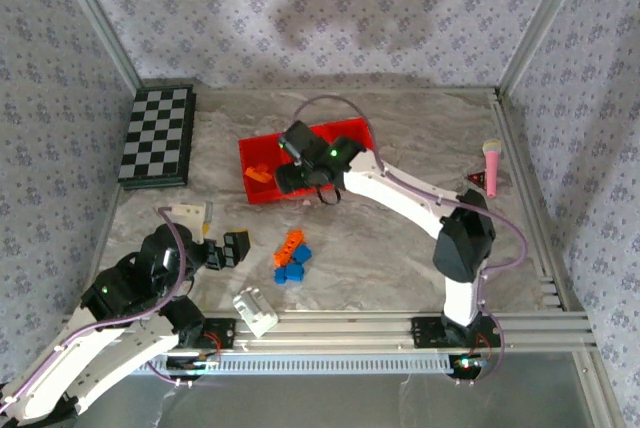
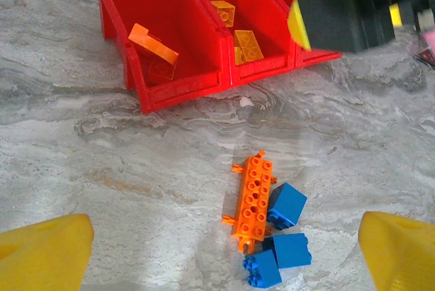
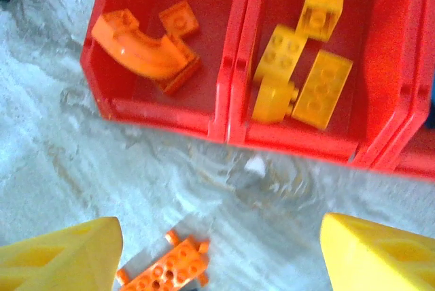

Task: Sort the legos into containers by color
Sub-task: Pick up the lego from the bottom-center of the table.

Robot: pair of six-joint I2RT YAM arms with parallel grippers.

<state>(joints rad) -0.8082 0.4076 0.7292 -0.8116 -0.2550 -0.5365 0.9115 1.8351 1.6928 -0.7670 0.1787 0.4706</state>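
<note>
The right gripper (image 3: 221, 257) hangs open over the red bins (image 3: 239, 66); the left gripper (image 2: 221, 253), open too, faces the loose legos (image 2: 253, 196).

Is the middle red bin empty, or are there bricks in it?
Not empty. The middle bin holds several yellow bricks lying loose on its floor.
</note>
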